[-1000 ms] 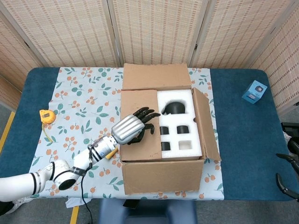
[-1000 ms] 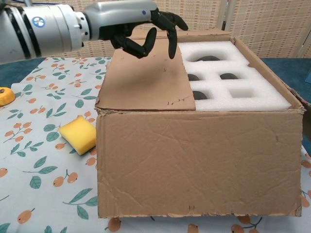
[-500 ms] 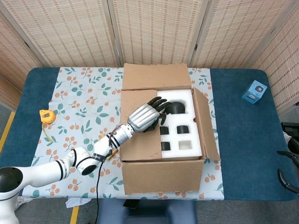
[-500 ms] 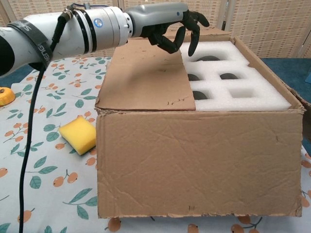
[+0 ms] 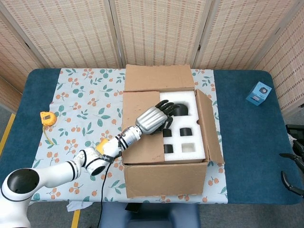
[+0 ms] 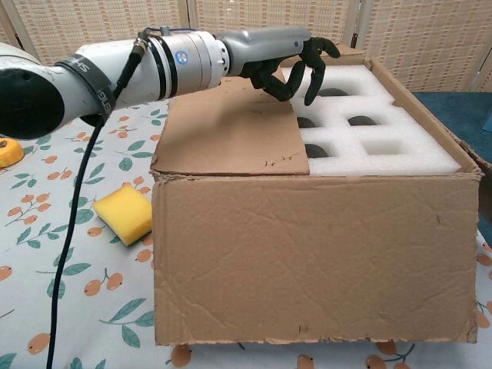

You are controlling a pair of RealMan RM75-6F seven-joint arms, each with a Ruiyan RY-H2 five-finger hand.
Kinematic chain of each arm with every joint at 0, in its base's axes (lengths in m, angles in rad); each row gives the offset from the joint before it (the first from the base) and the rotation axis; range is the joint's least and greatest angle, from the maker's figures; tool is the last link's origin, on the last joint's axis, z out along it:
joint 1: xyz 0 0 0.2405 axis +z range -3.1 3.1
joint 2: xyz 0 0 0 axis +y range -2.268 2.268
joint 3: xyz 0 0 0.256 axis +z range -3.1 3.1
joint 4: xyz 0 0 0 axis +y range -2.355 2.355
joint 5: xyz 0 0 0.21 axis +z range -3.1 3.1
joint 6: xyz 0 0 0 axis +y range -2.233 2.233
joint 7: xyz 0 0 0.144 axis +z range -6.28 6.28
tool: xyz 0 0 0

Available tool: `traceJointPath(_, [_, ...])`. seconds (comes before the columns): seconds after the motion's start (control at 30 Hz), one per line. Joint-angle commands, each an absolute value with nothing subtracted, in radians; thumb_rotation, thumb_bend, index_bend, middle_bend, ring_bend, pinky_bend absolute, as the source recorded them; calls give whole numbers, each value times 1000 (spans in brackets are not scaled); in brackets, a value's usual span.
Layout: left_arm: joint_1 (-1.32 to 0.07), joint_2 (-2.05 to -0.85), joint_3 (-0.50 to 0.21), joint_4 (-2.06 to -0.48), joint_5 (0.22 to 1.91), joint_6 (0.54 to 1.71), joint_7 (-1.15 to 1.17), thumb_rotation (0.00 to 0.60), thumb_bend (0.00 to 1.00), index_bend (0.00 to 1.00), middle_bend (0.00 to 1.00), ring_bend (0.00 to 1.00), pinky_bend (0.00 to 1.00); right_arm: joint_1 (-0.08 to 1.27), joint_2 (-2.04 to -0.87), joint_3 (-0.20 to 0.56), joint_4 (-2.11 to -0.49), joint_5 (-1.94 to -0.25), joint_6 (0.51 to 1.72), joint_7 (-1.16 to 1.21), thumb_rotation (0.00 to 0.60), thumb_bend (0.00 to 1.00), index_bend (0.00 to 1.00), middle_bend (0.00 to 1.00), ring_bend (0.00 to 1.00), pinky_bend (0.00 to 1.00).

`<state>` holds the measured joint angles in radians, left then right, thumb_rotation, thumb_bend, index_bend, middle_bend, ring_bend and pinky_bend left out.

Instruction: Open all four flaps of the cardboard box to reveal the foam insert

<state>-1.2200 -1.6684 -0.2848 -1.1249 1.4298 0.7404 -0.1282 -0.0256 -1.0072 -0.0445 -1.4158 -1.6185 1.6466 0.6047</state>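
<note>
The cardboard box [image 5: 166, 178] stands mid-table on a floral cloth. Its back flap [image 5: 159, 77] is folded outward, the right flap [image 5: 209, 126] stands half raised, and the front flap hangs down the front. The left flap [image 5: 140, 128] [image 6: 227, 131] still lies flat over the left part of the white foam insert [image 5: 187, 128] [image 6: 369, 127]. My left hand [image 5: 156, 118] [image 6: 296, 58] hovers over that flap's free edge, fingers hooked downward above the foam, holding nothing. Only the dark fingers of my right hand [image 5: 290, 171] show at the right edge, spread and empty.
A yellow sponge [image 6: 123, 215] lies on the cloth left of the box. Further left on the table is a yellow tape measure [image 5: 46, 118]. A small blue box [image 5: 259, 92] sits at the far right. Wicker screens stand behind the table.
My left hand has moved right and further back, from above the middle of the left flap to its free edge over the foam. The flap has not lifted.
</note>
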Motion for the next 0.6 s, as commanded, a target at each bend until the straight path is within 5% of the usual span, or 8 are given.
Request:
traceJointPath(0.03, [-1222,-1675,-277,-1113,1424,741,-121,600,1000,590,72,0,0,-25,-1006,-45,-1416,-1621,1641,606,284,545,260,0,0,0])
traceJointPath(0.6, [-1221,-1689,-252,-1079,1397,770,-10,600,1000,633,69,0,0,-30,-1000,-45,-1423,-1637,1637,613,288,545,260,0,0,0])
